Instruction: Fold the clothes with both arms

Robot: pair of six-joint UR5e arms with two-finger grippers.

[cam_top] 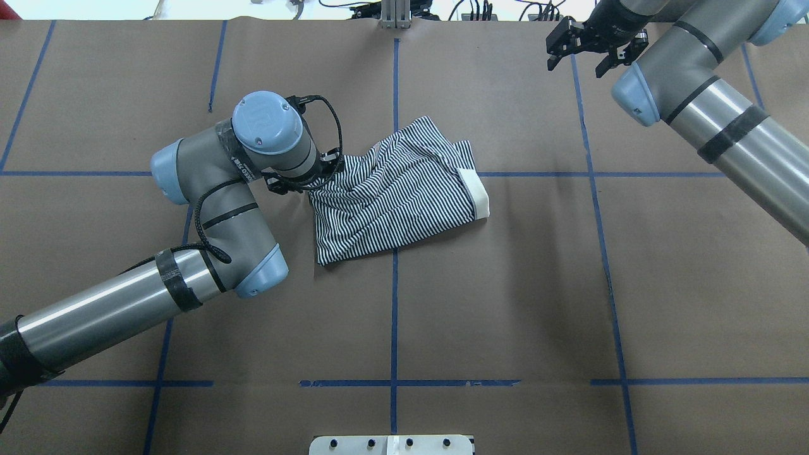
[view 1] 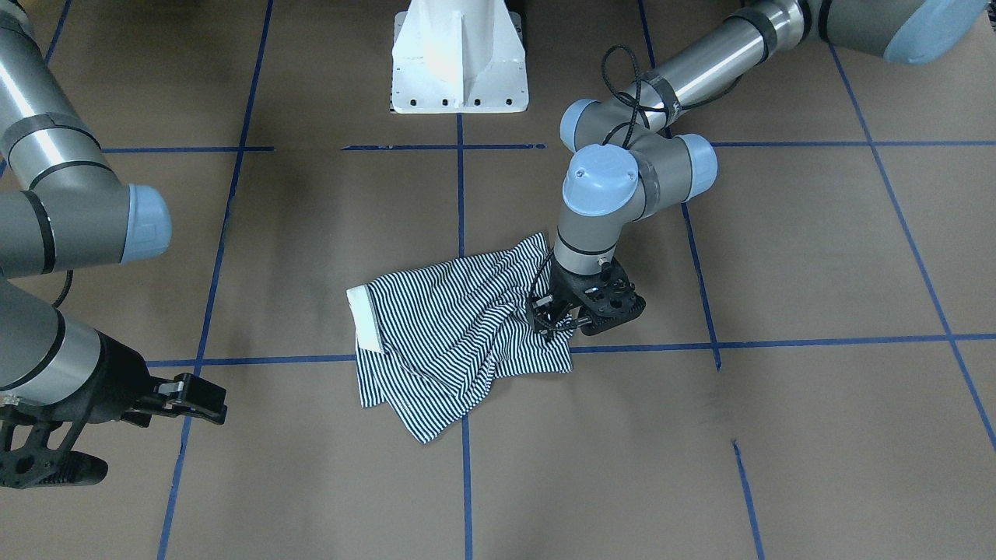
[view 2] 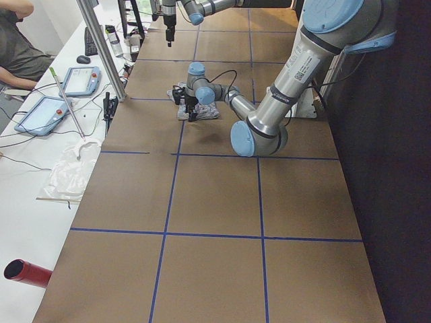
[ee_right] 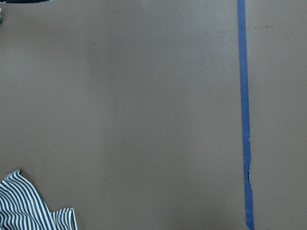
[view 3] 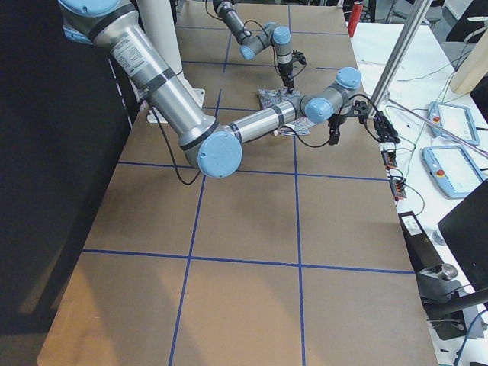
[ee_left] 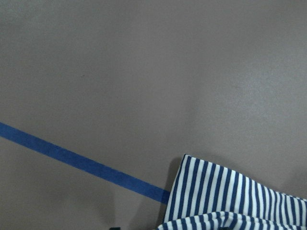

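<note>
The navy-and-white striped polo shirt (view 1: 451, 327) lies crumpled and partly folded mid-table, its cream collar (view 1: 366, 320) on the side away from my left arm. It also shows in the overhead view (cam_top: 398, 196). My left gripper (view 1: 554, 317) points down at the shirt's edge and is closing on bunched fabric; in the overhead view (cam_top: 302, 183) the wrist hides its fingers. The left wrist view shows only a shirt corner (ee_left: 230, 196). My right gripper (cam_top: 583, 55) is open and empty, held above the table well away from the shirt, which shows as a corner in its wrist view (ee_right: 24, 206).
The brown table is marked with blue tape lines (cam_top: 394, 303). The white pedestal base (view 1: 459, 62) stands at the robot's side. A side bench with tablets (view 2: 81, 79) and cables runs along the far edge, and a person (view 2: 20, 47) sits there.
</note>
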